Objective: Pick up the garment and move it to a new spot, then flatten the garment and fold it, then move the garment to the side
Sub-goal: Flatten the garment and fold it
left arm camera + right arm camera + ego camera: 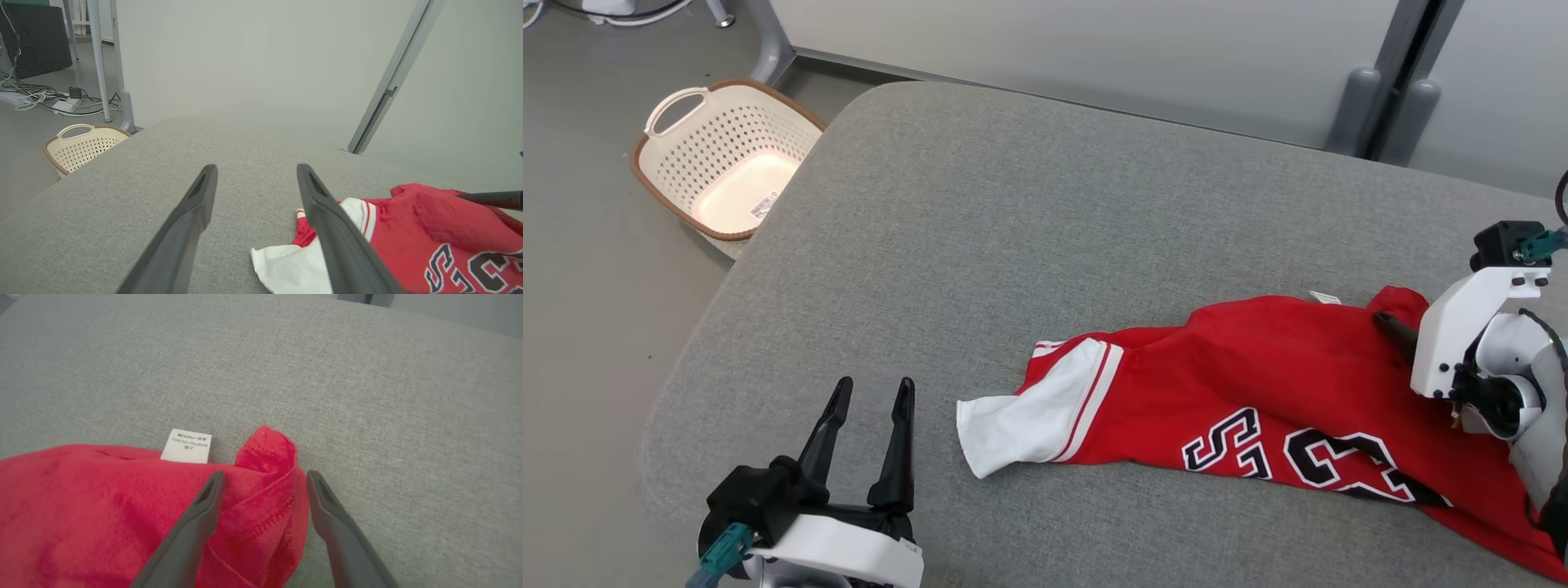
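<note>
The garment (1258, 384) is a red jersey with a white sleeve and dark letters. It lies crumpled on the right half of the grey padded table (980, 245). My left gripper (872, 390) stands open at the table's near left, empty, a short way left of the white sleeve (286, 265). My right gripper (265, 475) is open and low over the garment's far right corner, with a folded red hem (269, 453) between its fingers. One of those dark fingers (1393, 331) shows beside the white wrist housing. A white care label (186, 446) sticks out from the garment's far edge.
A cream perforated laundry basket (727, 159) stands on the floor off the table's far left corner. A pale wall panel and grey posts (1388, 106) run behind the table. Bare grey table stretches left of and beyond the garment.
</note>
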Robot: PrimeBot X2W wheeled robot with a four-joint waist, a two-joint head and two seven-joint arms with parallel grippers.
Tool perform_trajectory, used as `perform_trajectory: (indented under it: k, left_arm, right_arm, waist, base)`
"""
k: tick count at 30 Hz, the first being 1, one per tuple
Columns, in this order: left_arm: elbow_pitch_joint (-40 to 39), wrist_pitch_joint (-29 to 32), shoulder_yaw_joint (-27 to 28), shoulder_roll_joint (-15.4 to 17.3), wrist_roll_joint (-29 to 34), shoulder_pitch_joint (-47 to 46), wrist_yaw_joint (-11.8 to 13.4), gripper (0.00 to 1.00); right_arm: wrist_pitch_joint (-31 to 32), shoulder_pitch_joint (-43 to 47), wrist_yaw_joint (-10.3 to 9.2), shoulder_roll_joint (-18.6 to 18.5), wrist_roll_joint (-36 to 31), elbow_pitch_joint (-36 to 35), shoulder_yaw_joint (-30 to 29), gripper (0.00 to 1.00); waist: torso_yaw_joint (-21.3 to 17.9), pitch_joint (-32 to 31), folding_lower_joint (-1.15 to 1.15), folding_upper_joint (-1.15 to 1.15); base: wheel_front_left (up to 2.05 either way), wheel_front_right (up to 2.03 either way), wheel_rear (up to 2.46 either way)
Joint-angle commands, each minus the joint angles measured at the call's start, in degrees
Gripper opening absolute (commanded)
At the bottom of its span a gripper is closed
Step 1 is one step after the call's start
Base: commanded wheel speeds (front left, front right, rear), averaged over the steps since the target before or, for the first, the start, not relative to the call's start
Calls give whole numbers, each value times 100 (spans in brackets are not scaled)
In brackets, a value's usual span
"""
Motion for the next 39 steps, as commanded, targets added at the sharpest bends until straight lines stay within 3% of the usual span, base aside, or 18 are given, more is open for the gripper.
perform_trajectory:
  k: [1, 2, 3, 4, 5, 11, 17, 22, 28, 30, 38, 39]
  left_arm:
    - [20, -7, 50, -14, 48, -49, -28, 100]
    - [27, -7, 74, -29, 60, -36, -42, 100]
    - [27, -7, 74, -29, 60, -36, -42, 100]
    - [36, -7, 97, -40, 78, -19, -53, 100]
    - [44, -7, 122, -47, 88, -1, -52, 100]
    - [106, -8, 254, -50, 146, 76, -103, 100]
    - [178, -4, 332, 62, 172, 258, -92, 100]
    - [121, 65, 463, 240, 105, 509, 10, 100]
    - [-198, 184, 721, 529, 48, 898, 190, 100]
    - [-293, 195, 776, 586, 29, 962, 222, 100]
    - [-511, 279, 947, 751, -49, 1134, 329, 100]
    - [-523, 281, 961, 765, -59, 1149, 340, 100]
  right_arm:
    - [73, -80, -1, -33, 65, 91, 64, 58]
    - [92, -103, -1, -44, 90, 151, 105, 40]
    - [92, -103, -1, -44, 90, 151, 105, 40]
    - [52, -128, -1, -52, 100, 176, 144, 9]
    - [-32, -157, -1, -66, 117, 190, 179, 0]
    - [-791, -161, -1, -36, 142, 167, 417, 0]
    - [-1656, 231, -1, 123, 665, -571, 631, 0]
    - [-1531, 996, -1, -130, 1577, -1745, 731, 0]
    - [-1227, 2338, 0, -863, 2110, -3166, 639, 0]
    - [-1167, 2740, 0, -979, 2083, -3329, 586, 0]
    - [-1033, 3943, 0, -803, 1864, -3412, 437, 0]
    - [-1011, 4032, 0, -768, 1813, -3393, 419, 7]
  waist:
    - [96, 41, 0, 0]
    - [107, 33, 0, 0]
    - [107, 33, 0, 0]
    - [110, 22, 0, 0]
    - [107, 6, 0, 0]
    - [-80, -204, 0, 0]
    - [-487, -636, 0, 0]
    - [-953, -1070, 0, 0]
    - [-1502, -1208, 0, 0]
    - [-1583, -1198, 0, 0]
    - [-1687, -1154, 0, 0]
    - [-1693, -1153, 0, 0]
  base:
    - [0, 0, 0]
    - [0, 0, 0]
    - [0, 0, 0]
    - [0, 0, 0]
    - [0, 0, 0]
    - [0, 0, 0]
    - [0, 0, 0]
    - [0, 0, 0]
    - [0, 0, 0]
    - [0, 0, 0]
    - [0, 0, 0]
    - [0, 0, 0]
